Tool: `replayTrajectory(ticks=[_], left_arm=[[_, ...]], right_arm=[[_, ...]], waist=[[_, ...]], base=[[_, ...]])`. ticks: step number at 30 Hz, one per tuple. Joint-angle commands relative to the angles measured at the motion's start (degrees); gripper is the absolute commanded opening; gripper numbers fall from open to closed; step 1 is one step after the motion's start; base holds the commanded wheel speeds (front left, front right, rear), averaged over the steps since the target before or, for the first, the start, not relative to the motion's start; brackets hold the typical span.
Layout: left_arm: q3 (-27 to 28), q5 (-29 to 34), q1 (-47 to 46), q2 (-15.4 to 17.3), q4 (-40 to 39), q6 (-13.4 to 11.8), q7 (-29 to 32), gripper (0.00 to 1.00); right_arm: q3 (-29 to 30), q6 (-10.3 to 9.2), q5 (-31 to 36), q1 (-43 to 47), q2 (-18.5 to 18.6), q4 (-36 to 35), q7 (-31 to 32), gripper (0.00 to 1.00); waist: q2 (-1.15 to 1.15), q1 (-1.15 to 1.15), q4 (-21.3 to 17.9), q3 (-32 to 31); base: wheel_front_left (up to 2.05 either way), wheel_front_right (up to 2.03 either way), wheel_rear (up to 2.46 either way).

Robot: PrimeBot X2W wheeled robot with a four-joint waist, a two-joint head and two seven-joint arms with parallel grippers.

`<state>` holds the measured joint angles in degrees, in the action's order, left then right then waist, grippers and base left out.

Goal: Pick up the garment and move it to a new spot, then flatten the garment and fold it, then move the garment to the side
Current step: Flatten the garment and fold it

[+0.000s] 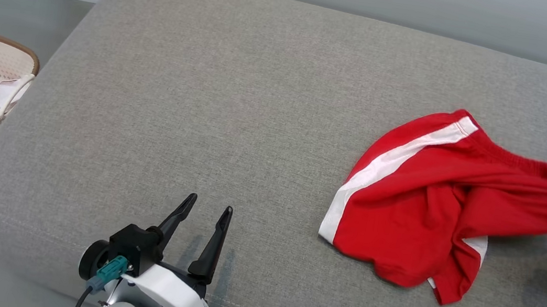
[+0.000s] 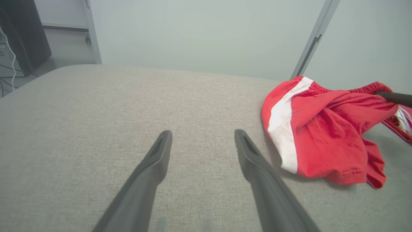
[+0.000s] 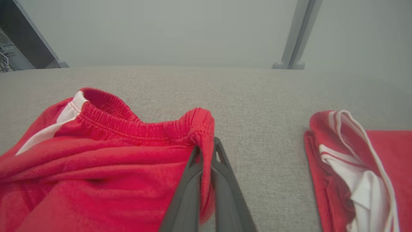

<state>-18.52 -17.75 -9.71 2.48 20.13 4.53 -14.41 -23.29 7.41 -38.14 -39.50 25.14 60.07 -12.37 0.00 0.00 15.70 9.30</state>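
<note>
The right tool point(image 3: 207, 146) is clenching a thin fold at one end of the elastic waistband point(image 3: 135, 129) of the red shorts point(image 1: 420, 204), which are lying crumpled on the right part of the grey upholstered cushion point(image 1: 239, 91), one leg tucked under. The left tool point(image 1: 210, 203) is hanging released over bare cushion, well apart from the cloth. With only one corner being pinched, the fold is likely risking slipping out if the pull is sharp, and dragging rather than lifting may be bunching the legs further. A folded red-and-white garment point(image 3: 354, 167) is sitting near on the right, so a swing that way could be disturbing it.
</note>
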Motion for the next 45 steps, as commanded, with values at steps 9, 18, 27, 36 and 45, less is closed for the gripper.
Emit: replayTrajectory(ticks=[9,18,27,36,45], left_arm=[[1.1,-0.8,-1.2,0.4,-1.4,0.0,-0.6,1.00],[-0.5,-1.7,-1.8,0.4,-1.5,-0.1,-0.6,1.00],[-2.1,-2.7,-2.7,0.4,-1.7,-0.4,-0.6,1.00],[-3.3,-3.7,-3.9,0.4,-2.3,-1.1,-0.6,1.00],[-2.9,-2.9,-4.8,0.4,-2.5,-1.1,-0.6,1.00]], right_arm=[[0.5,0.08,0.5,4.1,4.6,0.0,1.7,1.00],[3.7,0.08,6.8,-2.1,6.2,-3.6,-0.9,1.00],[-1.3,0.08,8.2,-5.1,3.7,-13.0,5.8,1.00],[-3.7,0.08,3.9,-5.4,6.4,-16.1,12.6,1.00],[-3.7,0.08,-0.5,-3.8,6.6,-15.9,14.0,1.00]], waist=[[0.00,0.00,-2.2,0.1],[0.00,0.00,-1.3,1.5],[0.00,0.00,1.8,4.3],[0.00,0.00,5.6,8.1],[0.00,0.00,5.3,9.1]], base=[[0.00,0.00,0.00],[0.00,0.00,0.00],[0.00,0.00,0.00],[0.00,0.00,0.00],[0.00,0.00,0.00]])
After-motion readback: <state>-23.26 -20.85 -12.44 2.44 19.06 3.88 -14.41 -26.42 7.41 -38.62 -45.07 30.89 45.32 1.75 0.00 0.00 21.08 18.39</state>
